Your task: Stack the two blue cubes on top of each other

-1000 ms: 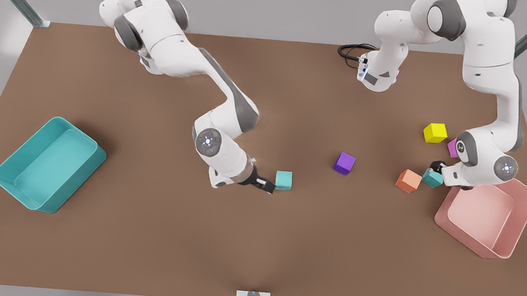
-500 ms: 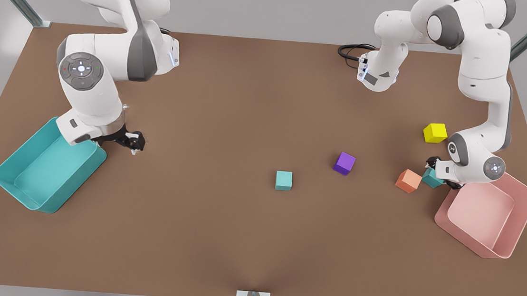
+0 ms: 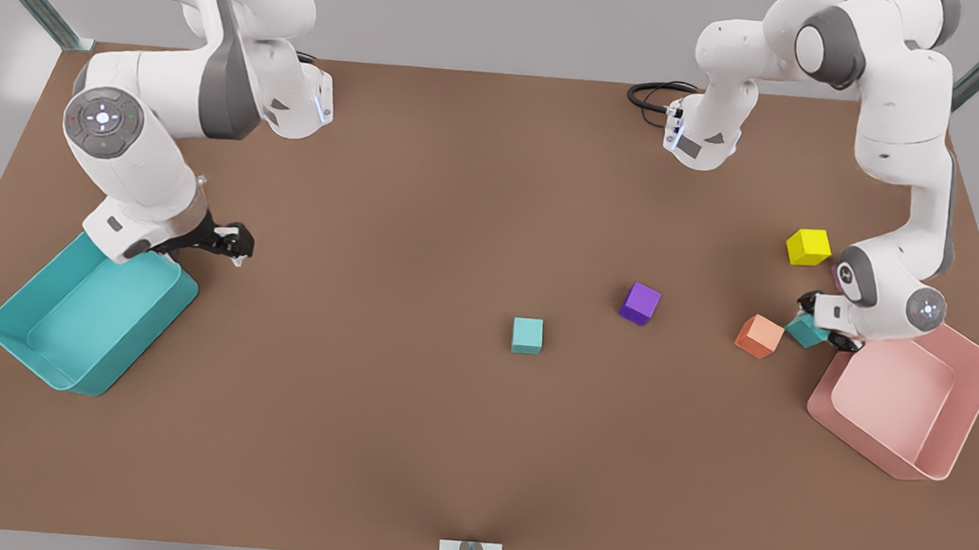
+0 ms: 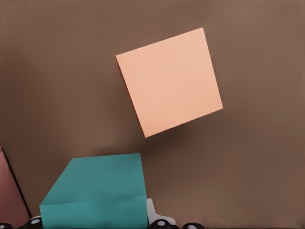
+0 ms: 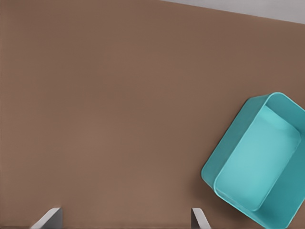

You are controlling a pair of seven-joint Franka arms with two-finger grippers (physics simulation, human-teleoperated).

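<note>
One blue cube (image 3: 527,335) rests alone on the brown table near its middle. The other blue cube (image 3: 802,331) sits tilted at the front view's right, beside an orange cube (image 3: 759,336). My left gripper (image 3: 817,324) is shut on this second cube, and the left wrist view shows the blue cube (image 4: 97,191) between the fingers with the orange cube (image 4: 169,86) just beyond. My right gripper (image 3: 237,246) hangs open and holds nothing at the front view's left, close to the teal tray (image 3: 15,331). Its fingertips (image 5: 51,217) stand wide apart above bare table.
A purple cube (image 3: 639,303) lies between the two blue cubes. A yellow cube (image 3: 808,246) lies behind the left gripper. The pink tray (image 3: 961,458) sits right next to the left gripper. The teal tray (image 5: 228,152) is off to one side of the right gripper.
The right arm let go of the middle blue cube and swung away to the teal tray, then drifted slightly farther. The left gripper stayed at its cube with small shifts.
</note>
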